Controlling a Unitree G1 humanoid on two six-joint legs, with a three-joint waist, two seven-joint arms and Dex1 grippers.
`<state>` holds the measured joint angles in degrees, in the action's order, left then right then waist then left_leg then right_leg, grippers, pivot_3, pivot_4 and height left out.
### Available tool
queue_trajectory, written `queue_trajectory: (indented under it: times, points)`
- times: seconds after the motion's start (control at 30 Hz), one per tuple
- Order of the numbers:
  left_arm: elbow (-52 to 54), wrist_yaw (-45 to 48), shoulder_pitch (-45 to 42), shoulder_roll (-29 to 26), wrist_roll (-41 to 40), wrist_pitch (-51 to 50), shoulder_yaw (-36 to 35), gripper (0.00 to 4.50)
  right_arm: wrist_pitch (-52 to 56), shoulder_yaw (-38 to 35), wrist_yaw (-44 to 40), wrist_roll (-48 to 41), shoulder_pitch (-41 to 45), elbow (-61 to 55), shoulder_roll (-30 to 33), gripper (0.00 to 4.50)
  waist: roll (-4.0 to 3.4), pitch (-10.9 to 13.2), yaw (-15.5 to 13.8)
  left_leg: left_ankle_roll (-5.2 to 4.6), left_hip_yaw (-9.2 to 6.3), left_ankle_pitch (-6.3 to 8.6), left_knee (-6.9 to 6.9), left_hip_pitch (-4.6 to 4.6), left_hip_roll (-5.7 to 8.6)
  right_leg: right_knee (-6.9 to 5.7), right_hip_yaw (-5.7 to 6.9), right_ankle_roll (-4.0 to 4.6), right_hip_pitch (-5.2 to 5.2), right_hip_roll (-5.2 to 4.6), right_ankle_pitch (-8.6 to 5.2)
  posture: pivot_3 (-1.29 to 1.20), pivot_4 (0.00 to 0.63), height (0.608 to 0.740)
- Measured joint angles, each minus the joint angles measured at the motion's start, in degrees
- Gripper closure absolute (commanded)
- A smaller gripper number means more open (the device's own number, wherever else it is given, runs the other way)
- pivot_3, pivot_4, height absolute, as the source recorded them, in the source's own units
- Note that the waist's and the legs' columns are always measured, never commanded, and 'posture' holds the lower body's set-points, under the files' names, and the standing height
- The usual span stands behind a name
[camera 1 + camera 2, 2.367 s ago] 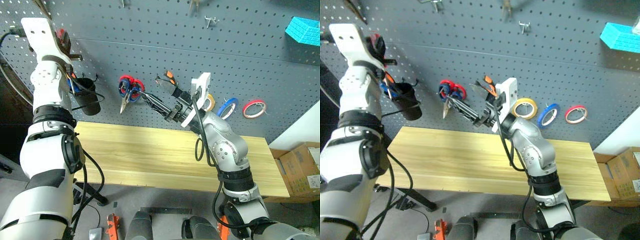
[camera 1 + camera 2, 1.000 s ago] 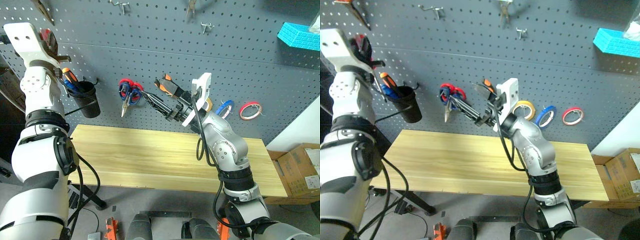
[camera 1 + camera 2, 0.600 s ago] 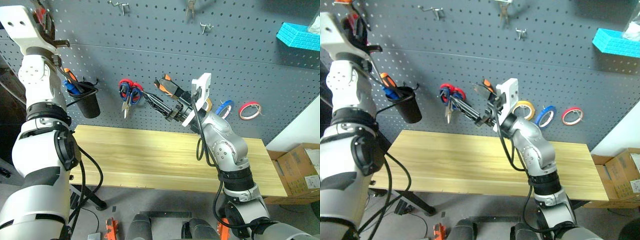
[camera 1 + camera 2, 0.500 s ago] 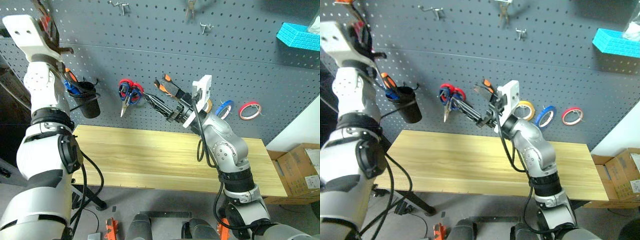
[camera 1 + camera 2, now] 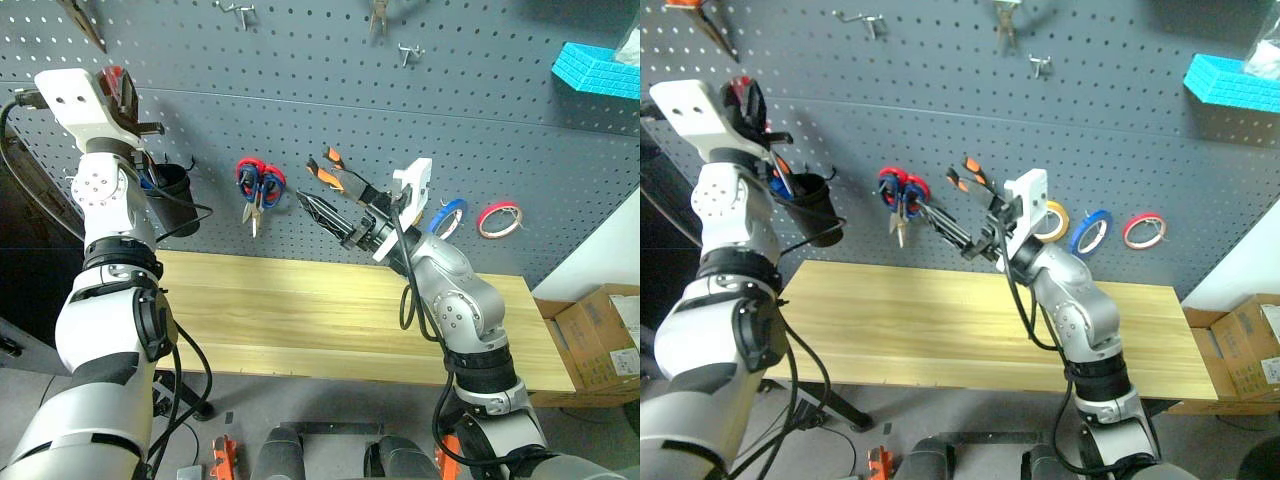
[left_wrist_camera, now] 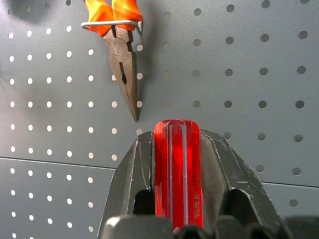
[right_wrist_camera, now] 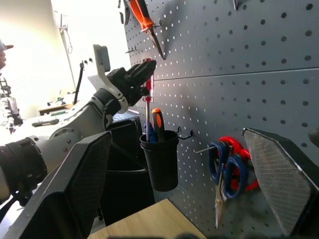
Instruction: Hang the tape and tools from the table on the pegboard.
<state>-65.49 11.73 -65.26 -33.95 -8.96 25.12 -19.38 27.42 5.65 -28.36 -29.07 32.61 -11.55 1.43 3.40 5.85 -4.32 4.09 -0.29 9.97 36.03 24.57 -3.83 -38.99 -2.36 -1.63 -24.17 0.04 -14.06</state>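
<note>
Left eye view shows me the table [image 5: 300, 320] bare, with the blue tape [image 5: 449, 217] on the pegboard [image 5: 300, 110] between a yellow roll and a pink one, the scissors [image 5: 255, 190] hung beside a black cup [image 5: 170, 200], and the pliers [image 6: 122, 50] on a wire hook. What I judge left is the red-handled tool [image 6: 176, 169], clamped narrow in my left gripper [image 6: 177, 144], its shaft reaching down into the cup in the right wrist view. My right gripper [image 5: 975, 235] stands wide and empty just off the board near the scissors. Room is tight at the cup rim, where other handles crowd; the board above is free.
</note>
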Motion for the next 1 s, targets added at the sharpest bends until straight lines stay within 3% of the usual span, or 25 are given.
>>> queue_trajectory:
  times: [0.53, 1.0]
  points:
    - [16.84, -5.97, 17.67, 3.99, -2.14, -8.57, -1.34, 3.63, 2.1, 0.49, -0.16, -0.49, -1.45, -2.43, 2.17, 0.0, -0.71, 0.74, 1.99, -0.01, 0.03, 0.0, -0.04, -0.11, -0.01, 0.02, -0.08, -0.19, 0.08, 0.0, -0.13, 0.12, 0.139, 0.74]
    - [29.08, -8.99, 23.71, 4.87, -3.37, -15.89, -1.52, 3.63, 3.1, 1.36, -0.64, -0.54, -1.91, -3.01, 2.27, 0.0, -1.09, 1.1, 2.13, -0.02, 0.05, 0.01, -0.07, -0.18, -0.01, 0.05, -0.11, -0.26, 0.11, 0.0, -0.21, 0.13, 0.145, 0.74]
